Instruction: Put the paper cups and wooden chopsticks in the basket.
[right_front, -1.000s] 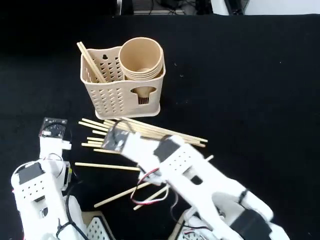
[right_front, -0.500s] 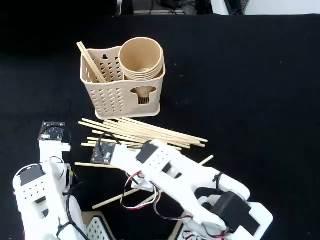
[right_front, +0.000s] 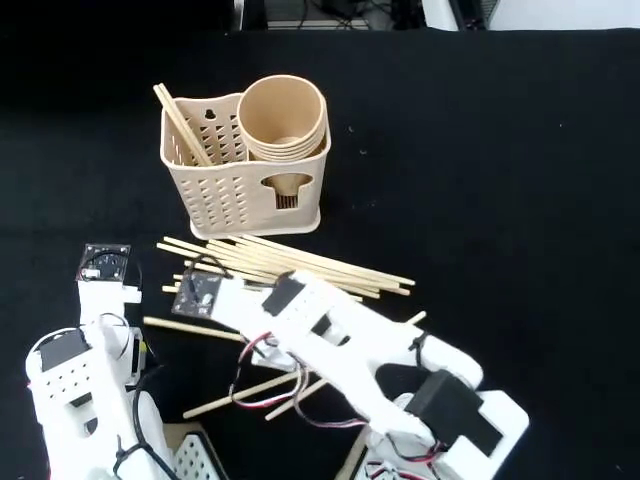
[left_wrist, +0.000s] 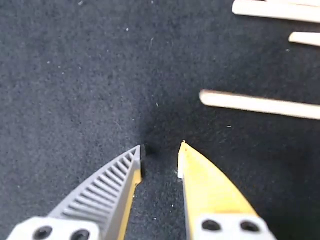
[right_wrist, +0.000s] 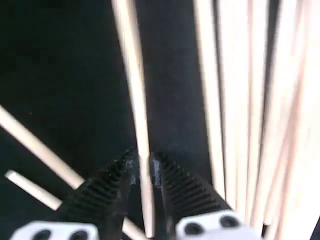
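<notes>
Black cloth (right_front: 500, 200) covers the table; cables (right_front: 340, 10) lie past its edge at the top of the high view. Basket (right_front: 235, 190) upper left of centre, stacked paper cups (right_front: 283, 115) in its right compartment. Loose wooden chopsticks (right_front: 300, 262) fanned below it. Right gripper (right_wrist: 142, 167) is closing over one chopstick (right_wrist: 135, 90). Left gripper (left_wrist: 161, 149): fingers slightly apart over bare cloth.

A black, cloth-covered worktop (right_front: 520, 180) spans the scene. Beyond its far edge lie dark cables (right_front: 340, 10), with a pale surface (right_front: 565, 12) at far right.
</notes>
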